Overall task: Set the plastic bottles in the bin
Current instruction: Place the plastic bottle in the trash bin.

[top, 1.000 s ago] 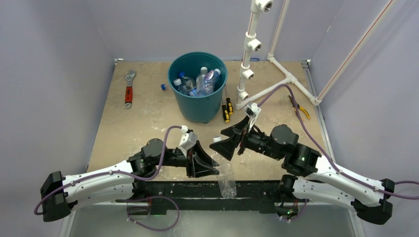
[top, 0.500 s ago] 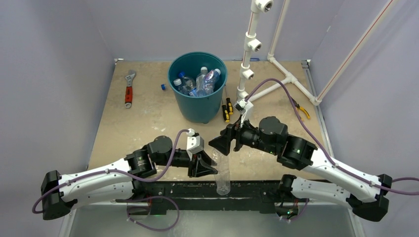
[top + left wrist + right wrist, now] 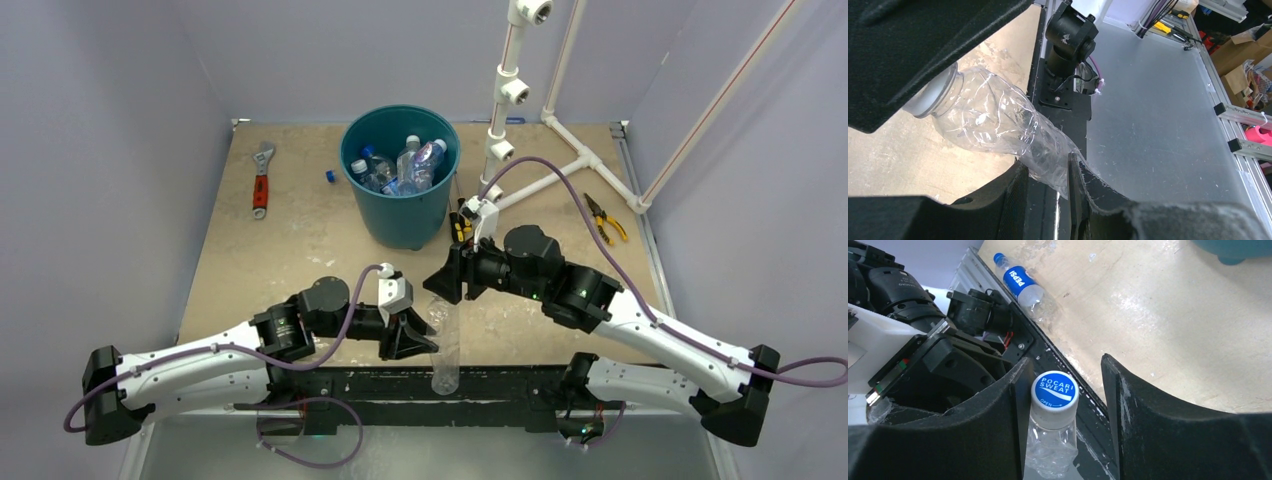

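Observation:
My left gripper [image 3: 418, 338] is shut on the crumpled body of a clear plastic bottle [image 3: 445, 350] at the table's near edge; the squeezed body shows in the left wrist view [image 3: 993, 120] between my left gripper's [image 3: 1047, 165] fingers. My right gripper [image 3: 440, 285] is open and straddles the bottle's blue "Pocari Sweat" cap [image 3: 1054, 390]; one finger [image 3: 998, 420] touches the cap, the other stands apart. The teal bin [image 3: 400, 215] stands at the far middle with several bottles [image 3: 415, 165] inside. A Pepsi bottle [image 3: 1023, 285] lies by the near rail.
A red wrench [image 3: 262, 180] lies at far left and a loose blue cap [image 3: 330, 176] left of the bin. Screwdrivers [image 3: 460, 222] lie right of the bin, by the white pipe frame [image 3: 510, 90]. Yellow-handled pliers [image 3: 605, 218] lie at far right.
My right gripper has moved left and forward until its open jaws sit around the bottle's cap. My left gripper has shifted slightly, and the held bottle now stands more upright.

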Robot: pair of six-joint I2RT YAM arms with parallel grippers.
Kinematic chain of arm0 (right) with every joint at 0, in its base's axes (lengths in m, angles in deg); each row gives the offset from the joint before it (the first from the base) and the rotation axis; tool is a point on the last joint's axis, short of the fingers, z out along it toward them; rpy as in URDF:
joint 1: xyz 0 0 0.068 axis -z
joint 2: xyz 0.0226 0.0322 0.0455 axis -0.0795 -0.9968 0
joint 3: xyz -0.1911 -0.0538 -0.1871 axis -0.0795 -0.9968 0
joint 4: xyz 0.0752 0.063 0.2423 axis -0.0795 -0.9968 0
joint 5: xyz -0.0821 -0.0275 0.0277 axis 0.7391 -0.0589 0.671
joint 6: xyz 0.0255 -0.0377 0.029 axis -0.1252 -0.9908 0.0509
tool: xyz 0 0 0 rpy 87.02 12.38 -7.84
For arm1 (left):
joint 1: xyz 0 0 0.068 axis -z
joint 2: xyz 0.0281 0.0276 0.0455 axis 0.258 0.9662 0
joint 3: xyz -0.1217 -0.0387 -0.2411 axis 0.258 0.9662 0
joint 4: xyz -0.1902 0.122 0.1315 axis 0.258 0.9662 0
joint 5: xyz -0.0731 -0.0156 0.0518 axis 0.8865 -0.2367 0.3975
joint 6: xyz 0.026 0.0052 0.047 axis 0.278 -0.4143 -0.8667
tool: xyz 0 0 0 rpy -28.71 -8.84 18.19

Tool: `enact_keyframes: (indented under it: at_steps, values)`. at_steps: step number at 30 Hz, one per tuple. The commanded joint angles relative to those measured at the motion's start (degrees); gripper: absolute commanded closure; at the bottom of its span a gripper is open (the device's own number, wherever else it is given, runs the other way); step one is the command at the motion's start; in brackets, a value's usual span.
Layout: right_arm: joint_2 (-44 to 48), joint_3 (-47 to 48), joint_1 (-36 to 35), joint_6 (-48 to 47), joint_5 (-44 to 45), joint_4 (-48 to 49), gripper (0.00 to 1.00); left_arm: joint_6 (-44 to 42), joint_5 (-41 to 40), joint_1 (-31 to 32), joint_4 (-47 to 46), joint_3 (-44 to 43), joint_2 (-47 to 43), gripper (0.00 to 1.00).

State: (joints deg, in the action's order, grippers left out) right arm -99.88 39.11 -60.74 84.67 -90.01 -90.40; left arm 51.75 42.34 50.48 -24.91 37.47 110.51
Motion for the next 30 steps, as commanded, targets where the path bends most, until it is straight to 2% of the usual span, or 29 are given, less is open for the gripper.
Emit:
enact_keyframes:
  at_steps: [1, 6, 9, 12, 13, 15, 16, 17, 20, 21, 23, 25, 30]
  values:
    - [-0.37, 1.41, 0.28, -0.88, -3.86, 1.67, 0.45, -1.34, -2.08, 0.49, -1.45, -2.12, -1.71, 1.0]
    - [-0.72, 0.92, 0.28, -0.71, -6.59, 2.6, 0.44, -1.66, -4.6, 0.49, -1.5, -1.96, -2.66, 1.0]
    - [-0.62, 0.66, 0.29, -0.54, -7.58, 3.02, 0.49, -1.79, -5.65, 0.49, -1.41, -1.91, -2.8, 1.0]
    - [-0.5, 0.18, 0.28, -0.4, -8.38, 3.66, 0.66, -1.65, -6.04, 0.5, -1.5, -1.91, -2.64, 1.0]
    - [-0.58, 0.06, 0.28, -0.36, -8.93, 4.03, 0.73, -1.61, -6.46, 0.53, -1.42, -1.91, -2.59, 1.0]
    - [-0.63, 0.03, 0.28, -0.25, -9.84, 4.36, 0.97, -1.45, -7.76, 0.49, -1.26, -1.91, -2.54, 1.0]
    - [-0.49, 0.03, 0.28, -0.31, -9.97, 4.61, 1.0, -1.21, -8.96, 0.49, -1.04, -1.98, -2.66, 1.0]
    - [0.0, 0.03, 0.28, -0.64, -10.45, 5.14, 1.0, -0.69, -10.51, 0.51, -0.63, -2.14, -2.8, 0.94]
    - [3.32, 0.03, 0.28, -3.11, -9.85, 8.04, 1.0, 1.75, -17.29, 0.53, 1.52, -3.31, -3.45, 0.56]
    - [5.26, -0.01, 0.28, -3.79, -8.01, 9.73, 1.0, 3.1, -19.91, 0.49, 1.8, -3.35, -4.22, 0.47]
    - [9.47, -0.67, 0.28, -4.27, -4.99, 12.73, 1.0, 5.37, -22.86, 0.49, 0.14, -2.05, -6.46, 0.19]
    - [12.19, -1.4, 0.28, -5.13, -2.08, 14.98, 1.0, 7.59, -25.48, 0.49, -3.54, 0.41, -9.29, 0.11]
    - [14.64, -4.42, 0.28, -4.92, 0.59, 21.97, 1.0, 8.41, -25.15, 0.49, -12.18, 3.77, -11.38, 0.06]
